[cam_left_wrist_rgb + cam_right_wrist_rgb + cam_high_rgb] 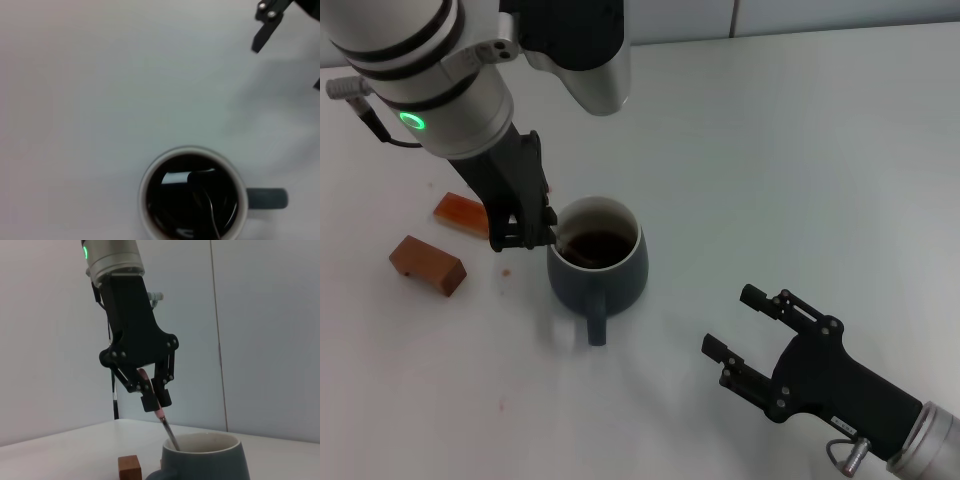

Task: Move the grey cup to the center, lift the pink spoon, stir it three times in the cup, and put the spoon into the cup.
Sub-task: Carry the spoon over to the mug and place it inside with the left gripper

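The grey cup stands near the table's middle with its handle toward me and dark liquid inside; it also shows in the left wrist view and the right wrist view. My left gripper hangs at the cup's left rim, shut on the pink spoon. The spoon's shaft slants down into the cup, its bowl in the liquid. My right gripper is open and empty, low at the front right, apart from the cup.
Two brown rectangular blocks lie left of the cup, one nearer and one behind the left gripper. One block shows beside the cup in the right wrist view. A white wall rises behind the table.
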